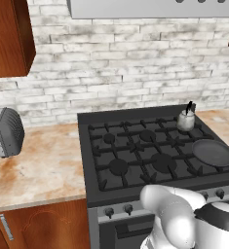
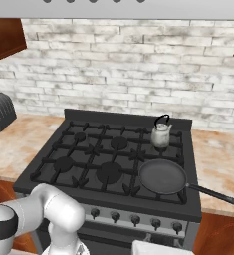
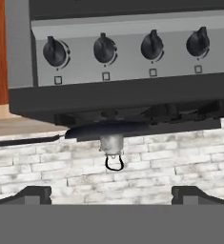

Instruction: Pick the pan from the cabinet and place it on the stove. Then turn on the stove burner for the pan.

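Pan (image 2: 163,176) sits on the stove's (image 2: 88,149) front right grate, kettle (image 2: 161,133) behind it; brick wall (image 2: 128,74) beyond, marble counter (image 1: 38,165) alongside; gripper (image 3: 111,194) spread wide facing the knobs (image 3: 104,49).

White glossy arm (image 1: 177,214) here in the left base view, all rounded shells, smooth as moulded plastic, no cables or screws showing. A dark, near-black band caps one joint (image 1: 222,217), with a thin pale rim along its edge. Over in the right base view, the same white casing (image 2: 56,211): a fat curved elbow, soft grey shading on its underside, and a black joint cap (image 2: 0,215) at the lower left. From the hand view, the end effector (image 3: 111,195) shows two small dark finger tips (image 3: 33,194), blocky and matte, each with a sloped shoulder, standing wide apart. No markings that I can make out.
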Tool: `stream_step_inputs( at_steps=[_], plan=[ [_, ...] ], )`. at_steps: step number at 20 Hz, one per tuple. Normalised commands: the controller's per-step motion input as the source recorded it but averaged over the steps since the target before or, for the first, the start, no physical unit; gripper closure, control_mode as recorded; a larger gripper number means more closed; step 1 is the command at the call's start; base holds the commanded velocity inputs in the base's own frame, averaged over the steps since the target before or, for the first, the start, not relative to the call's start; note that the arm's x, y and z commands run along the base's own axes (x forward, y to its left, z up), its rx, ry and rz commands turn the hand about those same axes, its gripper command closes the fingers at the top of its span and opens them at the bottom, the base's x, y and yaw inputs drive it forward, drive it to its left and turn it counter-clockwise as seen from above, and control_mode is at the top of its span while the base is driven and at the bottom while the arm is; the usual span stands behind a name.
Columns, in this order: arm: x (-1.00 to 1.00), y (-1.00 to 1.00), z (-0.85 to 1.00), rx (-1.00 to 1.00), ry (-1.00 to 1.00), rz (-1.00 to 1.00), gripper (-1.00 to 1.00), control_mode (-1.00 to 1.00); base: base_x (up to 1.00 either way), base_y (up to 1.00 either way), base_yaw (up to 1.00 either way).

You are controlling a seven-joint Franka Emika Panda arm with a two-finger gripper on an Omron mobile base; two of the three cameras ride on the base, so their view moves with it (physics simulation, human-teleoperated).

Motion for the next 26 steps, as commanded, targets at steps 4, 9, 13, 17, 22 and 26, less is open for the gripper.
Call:
stream_step_inputs(
  at_steps=[4,9,13,17,22,26],
  plan=[
    [0.17,-0.16,-0.01,0.03,0.0,0.0,-1.0,-1.0,0.0,0.0,0.0],
    [0.09,-0.1,-0.05,0.0,0.0,0.0,-1.0,-1.0,0.0,0.0,0.0],
    [0.06,-0.21,-0.1,0.0,0.0,0.0,-1.0,-1.0,0.0,0.0,0.0],
    [0.1,-0.34,-0.14,0.0,0.0,0.0,-1.0,-1.0,0.0,0.0,0.0],
    [0.17,-0.2,-0.1,0.0,0.0,0.0,-1.0,-1.0,0.0,0.0,0.0],
    [0.16,-0.02,-0.18,0.0,0.0,0.0,-1.0,-1.0,0.0,0.0,0.0]
  ],
)
